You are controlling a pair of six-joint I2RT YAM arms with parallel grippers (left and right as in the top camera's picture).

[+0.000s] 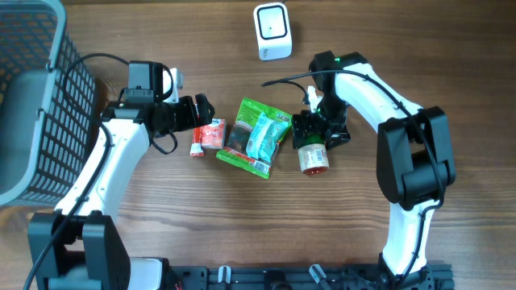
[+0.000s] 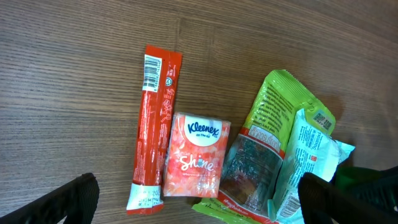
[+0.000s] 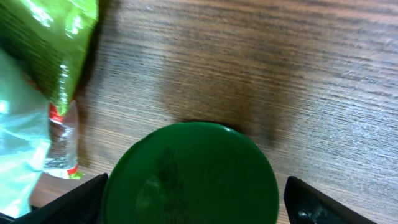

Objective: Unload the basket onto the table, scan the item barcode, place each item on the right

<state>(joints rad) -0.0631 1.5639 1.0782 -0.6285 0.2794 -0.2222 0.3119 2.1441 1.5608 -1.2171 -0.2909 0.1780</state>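
While the right jaws stand wide on both sides of the green lid [image 3: 189,174] and seem not to press it yet, the step in hand is probably grasping the jar [image 1: 313,157], which lies on the desk [image 1: 419,48] between them. Next they should close and carry it to the scanner [image 1: 272,31], well beyond them. This arm bends back toward its base. The left jaws hang fully open, empty, above the tissue pack [image 2: 196,154].

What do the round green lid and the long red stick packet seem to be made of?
The round green lid looks like moulded plastic, smooth and semi-matt: its top is even in colour with only a dull reflection. The long red stick packet is probably thin plastic or foil film, slightly glossy: it lies flat, has printed faces and sealed ends.
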